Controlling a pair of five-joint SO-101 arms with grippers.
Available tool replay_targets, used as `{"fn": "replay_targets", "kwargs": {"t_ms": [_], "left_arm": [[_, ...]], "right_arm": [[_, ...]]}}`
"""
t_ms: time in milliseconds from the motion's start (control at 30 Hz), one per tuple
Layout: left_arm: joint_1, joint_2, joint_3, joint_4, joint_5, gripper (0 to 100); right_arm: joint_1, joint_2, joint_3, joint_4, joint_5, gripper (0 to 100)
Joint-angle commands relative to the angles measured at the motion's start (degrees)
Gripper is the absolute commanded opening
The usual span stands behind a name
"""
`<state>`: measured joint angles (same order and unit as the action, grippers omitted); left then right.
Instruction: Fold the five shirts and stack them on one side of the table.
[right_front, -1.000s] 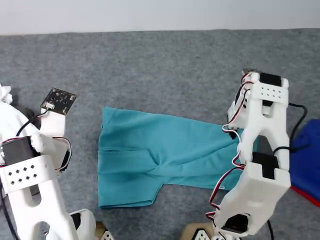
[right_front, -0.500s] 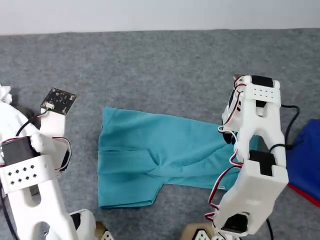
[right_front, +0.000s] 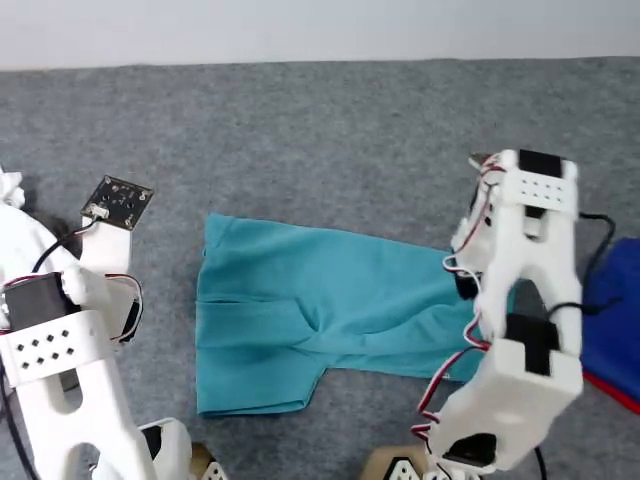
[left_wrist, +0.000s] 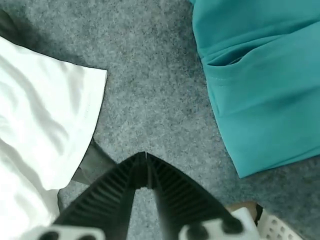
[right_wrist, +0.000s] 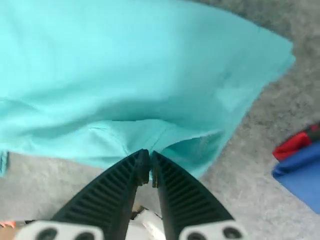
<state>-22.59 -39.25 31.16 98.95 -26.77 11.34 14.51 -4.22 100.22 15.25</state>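
You're holding the right gripper (right_wrist: 146, 159) closed at the hem of the spread teal fabric shirt (right_front: 300, 300), prob. to start a fold; left gripper (left_wrist: 146, 159) is hovering closed beside it, w/ white cloth (left_wrist: 40, 115) beyond.

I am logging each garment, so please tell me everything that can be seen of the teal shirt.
The teal shirt is soft, plain cloth, lying flat and creased on the grey felt table, partly folded lengthwise, one sleeve sticking out toward the arms' bases. One end lies under the right arm, whose pincer is shut at its edge; whether it pinches cloth is unclear. The white shirt and blue garment lie apart from it.
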Motion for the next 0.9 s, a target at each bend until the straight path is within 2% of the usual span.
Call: {"fn": "replay_targets", "kwargs": {"t_ms": [0,267,533,667,867], "left_arm": [[0.0,-1.1,-0.6,0.5,0.4,0],[0.0,-1.1,-0.6,0.5,0.4,0],[0.0,-1.1,-0.6,0.6,0.4,0],[0.1,-1.1,-1.5,1.4,0.4,0],[0.1,-1.1,-3.9,1.4,0.4,0]], "right_arm": [[3.8,-6.9,3.9,2.3,5.2,1.0],[11.8,-10.8,15.7,2.2,14.7,1.0],[21.0,-11.2,17.8,1.7,24.2,1.0],[22.1,-11.2,18.8,1.8,27.3,2.0],[21.9,-11.7,18.9,1.9,27.3,22.9]]}}
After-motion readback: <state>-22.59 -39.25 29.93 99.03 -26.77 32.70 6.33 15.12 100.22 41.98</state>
